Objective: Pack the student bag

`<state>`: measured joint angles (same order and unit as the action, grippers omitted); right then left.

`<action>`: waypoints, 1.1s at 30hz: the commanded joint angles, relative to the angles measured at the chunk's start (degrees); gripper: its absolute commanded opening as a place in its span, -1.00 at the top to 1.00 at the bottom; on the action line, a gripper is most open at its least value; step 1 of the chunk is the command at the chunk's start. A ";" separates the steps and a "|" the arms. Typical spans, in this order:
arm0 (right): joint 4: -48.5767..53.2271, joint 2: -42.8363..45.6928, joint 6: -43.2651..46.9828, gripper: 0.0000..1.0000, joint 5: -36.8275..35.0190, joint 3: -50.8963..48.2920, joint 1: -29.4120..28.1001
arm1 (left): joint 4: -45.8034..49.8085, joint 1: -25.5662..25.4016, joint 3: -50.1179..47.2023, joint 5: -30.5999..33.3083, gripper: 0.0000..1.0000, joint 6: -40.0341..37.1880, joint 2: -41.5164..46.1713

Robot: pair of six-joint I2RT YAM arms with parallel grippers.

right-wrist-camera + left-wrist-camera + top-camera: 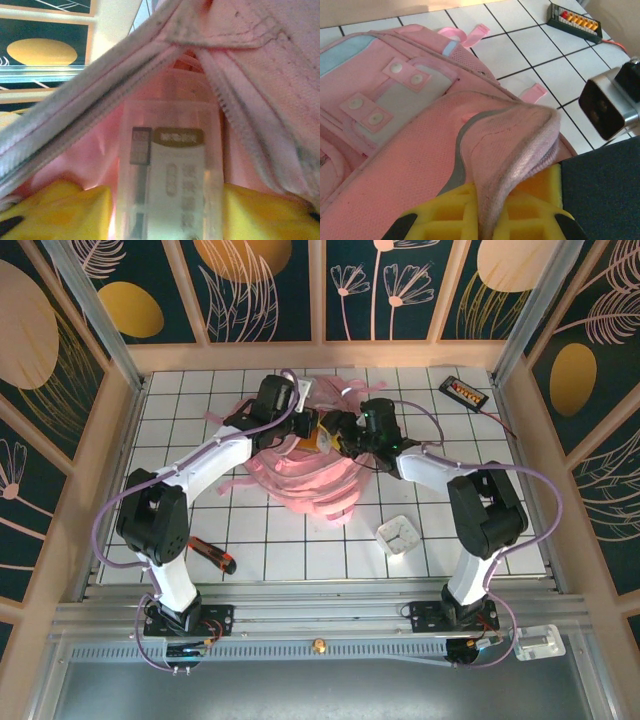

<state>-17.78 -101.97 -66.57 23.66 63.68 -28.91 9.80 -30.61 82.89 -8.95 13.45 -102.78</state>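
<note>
Where your two arms meet, top view: the student bag point(310, 475) lies pink and crumpled on the white gridded table point(500, 510), in the middle toward the far side.
Top view, grippers: your left gripper point(310, 430) and right gripper point(345, 443) sit close together at the bag's far end.
Top view, other items: a black box point(465, 390) at the far right corner; a red-handled tool point(212, 555) near your left base; a white square piece point(403, 533) right of the bag.
Left wrist view: your left gripper point(487, 220) has its yellow fingers point(440, 222) pinched on a raised fold of the student bag point(395, 150); the black box point(572, 22) lies well apart.
Right wrist view: your right gripper point(167, 215) has a clear pack point(170, 165) between its open yellow fingers point(60, 210), under the open zipper edges of the student bag point(260, 75).
</note>
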 commanded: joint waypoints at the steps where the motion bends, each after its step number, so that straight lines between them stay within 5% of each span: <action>1: -3.29 -1.04 0.54 -0.38 1.79 2.55 -1.98 | -6.84 -1.08 0.06 -1.39 1.00 1.89 4.22; 9: -11.37 1.46 0.36 -0.38 3.48 -3.43 -1.69 | -6.81 -1.12 -0.49 -0.89 1.00 1.55 4.25; 17: -28.64 -5.88 -5.63 0.45 8.39 -2.45 -2.12 | -7.43 -1.12 -1.55 -1.15 1.00 2.66 4.21; 21: -28.31 -8.54 -6.47 0.45 9.62 -1.39 -2.08 | -6.90 -1.07 -1.68 -0.72 1.00 2.36 4.26; 24: -27.26 -6.34 -5.56 0.28 9.40 -3.85 -1.59 | -7.07 -1.10 -1.68 -0.89 1.00 2.54 4.21; 29: -18.66 2.24 1.33 -0.02 8.52 -7.07 -1.50 | -7.84 -1.10 -1.51 -1.15 1.00 3.14 3.93; 33: -10.14 10.68 7.20 -0.06 5.67 -10.26 -1.41 | -8.67 -1.11 -1.17 -2.44 1.00 4.71 3.05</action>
<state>-32.91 -98.94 -66.02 28.38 54.81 -28.99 8.71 -31.07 80.34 -8.14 14.90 -101.43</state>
